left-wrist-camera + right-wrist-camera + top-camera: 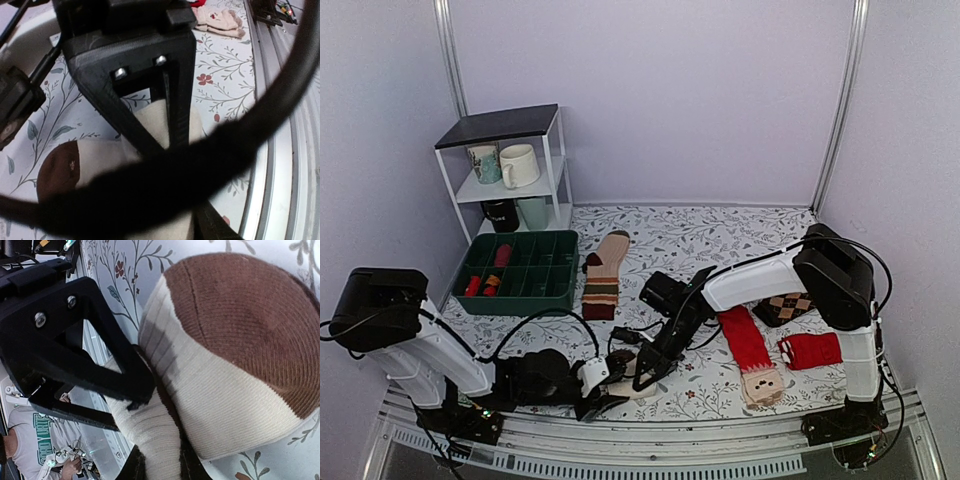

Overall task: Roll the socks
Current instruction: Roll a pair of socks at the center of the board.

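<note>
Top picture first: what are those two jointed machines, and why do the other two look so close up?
Those are two robot arms bolted at the near edge of the table, seen from a camera above. The other two pictures come from a camera on each wrist, so the black prongs are that arm's own end effector. The right end effector pinches a cream sock with a brown toe; the left end effector straddles the same sock, but a cable hides its tips. Also lying there: a striped sock, red socks, a green tray and a shelf of mugs.
</note>
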{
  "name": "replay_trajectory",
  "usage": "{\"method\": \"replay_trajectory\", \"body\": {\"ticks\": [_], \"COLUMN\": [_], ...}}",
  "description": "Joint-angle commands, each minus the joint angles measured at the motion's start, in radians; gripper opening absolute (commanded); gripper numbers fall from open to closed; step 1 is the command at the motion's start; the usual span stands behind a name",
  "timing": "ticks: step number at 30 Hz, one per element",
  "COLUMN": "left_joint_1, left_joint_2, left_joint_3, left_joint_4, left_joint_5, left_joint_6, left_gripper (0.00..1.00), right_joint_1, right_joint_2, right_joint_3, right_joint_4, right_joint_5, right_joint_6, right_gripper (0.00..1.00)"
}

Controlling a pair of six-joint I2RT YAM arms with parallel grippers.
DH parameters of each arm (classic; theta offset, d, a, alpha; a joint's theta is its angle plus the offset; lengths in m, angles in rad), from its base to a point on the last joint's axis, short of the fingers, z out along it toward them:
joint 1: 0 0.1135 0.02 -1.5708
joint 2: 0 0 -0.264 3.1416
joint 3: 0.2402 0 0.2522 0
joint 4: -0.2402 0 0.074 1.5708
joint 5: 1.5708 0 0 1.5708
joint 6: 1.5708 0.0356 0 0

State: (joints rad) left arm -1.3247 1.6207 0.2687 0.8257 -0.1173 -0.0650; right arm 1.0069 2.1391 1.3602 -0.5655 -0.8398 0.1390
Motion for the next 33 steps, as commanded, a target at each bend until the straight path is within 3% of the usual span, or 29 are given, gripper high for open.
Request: {"method": "replay_trajectory", "body": {"ticks": [1, 10, 18, 24, 29, 33], "left_joint_1": [-0.020, -0.021, -0.020, -0.017, 0.019, 0.045], "left_joint_2": [-0.028, -0.022, 0.006, -0.026, -0.031, -0.031], "left_joint_3": [-0.054, -0.061, -0.050, -0.076, -0.116, -0.127], "left_joint_4": [-0.028, -0.017, 0.005, -0.021, -0.007, -0.014], "left_joint_5": [-0.041, -0.017, 0.042, 0.075, 0.123, 0.151], "left_joint_6": [-0.055, -0.067, -0.055, -0.123, -0.231, -0.277], "left_gripper": [0.47, 0.37, 0.00, 0.00, 0.00, 0.00], "right_joint_1": [0.001, 0.001, 0.001, -0.002, -0.011, -0.017], "right_joint_2": [0.072, 0.078, 0.086, 0.057, -0.087, -0.312], "right_joint_3": [-0.049, -0.050, -0.046, -0.041, -0.117, -0.385], "right_joint_4": [-0.090, -0.081, -0.071, -0.012, 0.261, 0.737], "right_joint_5": [0.120, 0.116, 0.105, 0.121, 0.190, 0.261], "right_joint_6": [0.006, 0.014, 0.024, 0.035, -0.008, -0.079], "right_gripper": [0.14, 0.14, 0.15, 0.29, 0.43, 0.49]}}
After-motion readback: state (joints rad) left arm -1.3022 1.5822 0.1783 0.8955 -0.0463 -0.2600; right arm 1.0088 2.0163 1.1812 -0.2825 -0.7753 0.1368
